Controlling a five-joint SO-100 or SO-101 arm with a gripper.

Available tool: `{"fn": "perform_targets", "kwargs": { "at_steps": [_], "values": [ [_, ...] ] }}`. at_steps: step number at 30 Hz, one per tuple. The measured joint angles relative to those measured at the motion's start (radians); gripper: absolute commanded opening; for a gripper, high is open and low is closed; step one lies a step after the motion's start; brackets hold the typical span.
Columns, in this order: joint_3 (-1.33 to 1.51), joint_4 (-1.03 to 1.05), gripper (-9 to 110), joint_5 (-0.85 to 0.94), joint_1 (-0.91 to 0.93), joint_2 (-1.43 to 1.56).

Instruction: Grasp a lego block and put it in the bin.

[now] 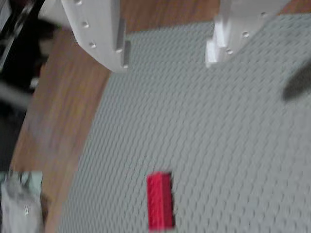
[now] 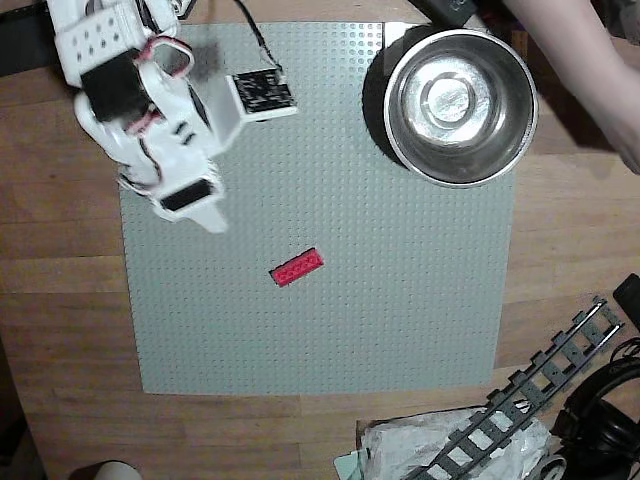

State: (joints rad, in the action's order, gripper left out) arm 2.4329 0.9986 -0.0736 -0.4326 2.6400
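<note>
A home hobby spot: wooden floor, toy track (headphones nearby).

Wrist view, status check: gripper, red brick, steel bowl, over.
Gripper open, empty, above the grey studded baseplate. Small red lego brick lies flat on it, ungrasped. Shiny steel bowl empty. Nothing between gripper and brick.

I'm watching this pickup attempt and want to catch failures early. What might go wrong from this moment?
1. The small red studded brick lies skewed on the grey studded baseplate; the open white gripper is off to one side, so its jaws may close misaligned and knock it away.
2. The shiny steel bowl sits on the baseplate's far corner, so the carry is long and a weak grip may drop the brick.
3. A person's arm reaches over near the bowl and could be hit.
</note>
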Motion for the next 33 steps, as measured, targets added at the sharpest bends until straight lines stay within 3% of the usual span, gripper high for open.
{"fn": "perform_targets", "kwargs": {
  "at_steps": [6, 23, 33],
  "values": [
    [-0.176, -0.028, 24, 0.0, -0.066, -0.287],
    [-0.638, -0.118, 26, 0.0, -0.118, -1.052],
    [-0.891, -0.067, 31, 0.0, -0.135, -1.289]
  ]
}}
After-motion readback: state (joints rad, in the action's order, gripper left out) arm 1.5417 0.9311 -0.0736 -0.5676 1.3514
